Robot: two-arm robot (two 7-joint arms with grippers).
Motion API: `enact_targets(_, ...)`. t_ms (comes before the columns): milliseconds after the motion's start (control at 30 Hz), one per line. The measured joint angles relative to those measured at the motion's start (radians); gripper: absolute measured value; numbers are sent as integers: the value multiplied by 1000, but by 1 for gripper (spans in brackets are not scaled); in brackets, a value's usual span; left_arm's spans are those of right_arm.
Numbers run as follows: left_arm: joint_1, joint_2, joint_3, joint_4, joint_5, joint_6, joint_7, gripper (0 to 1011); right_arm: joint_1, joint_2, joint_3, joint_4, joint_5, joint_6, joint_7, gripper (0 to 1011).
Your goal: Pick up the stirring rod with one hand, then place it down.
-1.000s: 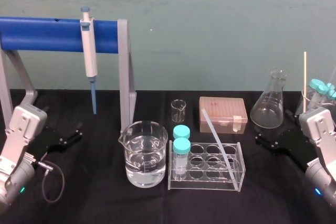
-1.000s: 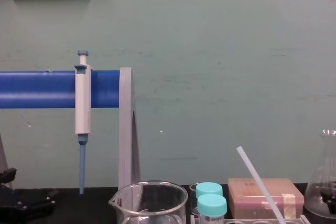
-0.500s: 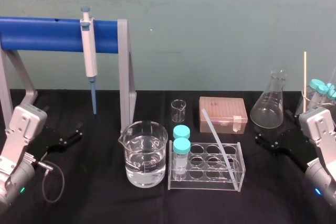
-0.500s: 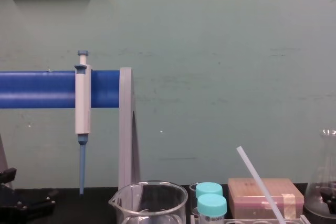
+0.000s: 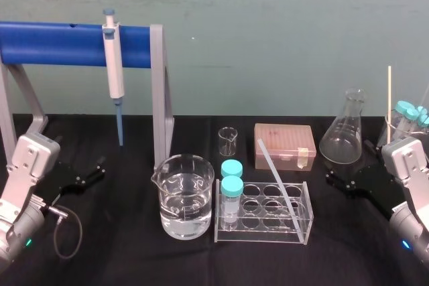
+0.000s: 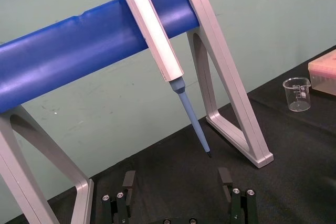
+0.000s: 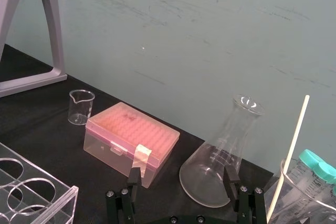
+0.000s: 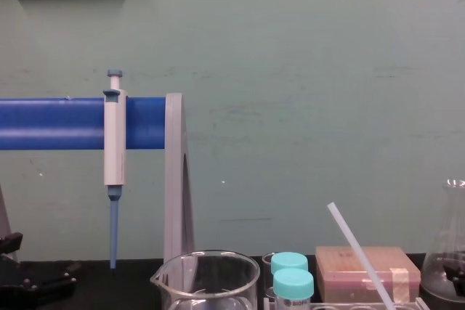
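Nothing moved; left pincer, right pincer parked; stirring rod in rack.

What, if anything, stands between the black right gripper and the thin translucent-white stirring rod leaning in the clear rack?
Nothing visible does: bare black table separates the open right gripper from the stirring rod's upper half. The clear rack walls in only its lower end. The left gripper rests at the table's left.

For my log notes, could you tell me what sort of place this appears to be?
Probably a laboratory bench: a hanging pipette, a conical flask and a test-tube rack.
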Motion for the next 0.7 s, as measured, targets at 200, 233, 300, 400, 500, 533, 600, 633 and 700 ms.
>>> enact_targets(200,0,0,0,0,0,0,0,1000,0,0,0,0,0,0,0,1003)
enact_targets(233,0,0,0,0,0,0,0,1000,0,-2,4,0,1,0,2,1003)
enact_targets(300,0,0,0,0,0,0,0,1000,0,-5,19,-5,19,2,17,1003)
enact_targets(400,0,0,0,0,0,0,0,1000,-3,-6,40,-20,51,11,42,1003)
enact_targets(500,0,0,0,0,0,0,0,1000,-9,-1,79,-62,141,45,119,1003)
enact_targets(533,0,0,0,0,0,0,0,1000,-11,1,88,-72,162,53,138,1003)
enact_targets(600,0,0,0,0,0,0,0,1000,-13,7,102,-94,200,72,175,1003)
enact_targets(633,0,0,0,0,0,0,0,1000,-13,14,114,-114,234,94,213,1003)
enact_targets(700,0,0,0,0,0,0,0,1000,-12,27,120,-142,265,131,258,1003)
